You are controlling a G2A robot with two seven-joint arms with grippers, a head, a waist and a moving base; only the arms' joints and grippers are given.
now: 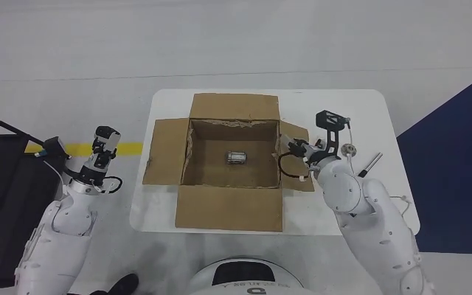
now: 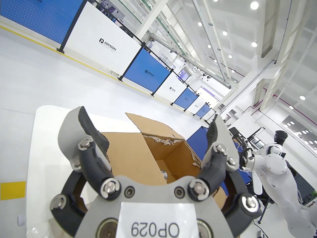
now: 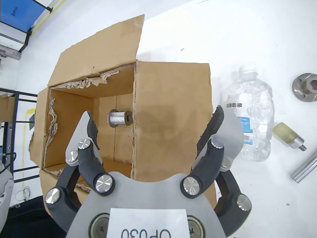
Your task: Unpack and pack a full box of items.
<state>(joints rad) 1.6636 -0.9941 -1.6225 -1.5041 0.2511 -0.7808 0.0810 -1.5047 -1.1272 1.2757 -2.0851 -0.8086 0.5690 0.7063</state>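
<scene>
Cardboard box (image 1: pixel 228 210) at ctr of white table (image 1: pixel 332 103), all four flaps folded out, inner edges torn & ragged. Inside, on the floor nr the middle: one small metal spool (image 1: pixel 237 157) lying on its side, no other item seen w/ it.

R gripper (image 1: pixel 289 158) over the box's R-hand flap, close to the rim. Fingers spread wide, nothing btwn them. Same in R wrist cam: R gripper (image 3: pixel 153 115) pointing down at box (image 3: pixel 173 95), spool (image 3: pixel 120 119) seen past one finger, dark ribbed pads (image 3: pixel 213 122) bare.

L gripper (image 1: pixel 105 147) off the table's L edge, well apart from the box, likewise released & empty. In L wrist cam: L gripper (image 2: pixel 148 116) aimed across at box (image 2: pixel 128 154) from the side, sliver of spool (image 2: pixel 163 174) showing past the near wall.

Unpacked items on table to the R of box:
- clear crumpled plastic bottle (image 3: pixel 250 125) w/ blue & white label, just beside the flap
- metal flange (image 3: pixel 305 87) beyond the bottle, apart from it
- cream cylinder (image 3: pixel 288 134) w/ threaded metal end, nr the bottle
- steel rod (image 3: pixel 303 165) next to the cylinder, not touching

In top view: flange (image 1: pixel 349 150) and rod (image 1: pixel 370 164), rod slantwise, both nr the R arm. Also black frame-shaped bracket (image 1: pixel 330 127) on the R arm's own wrist
</scene>
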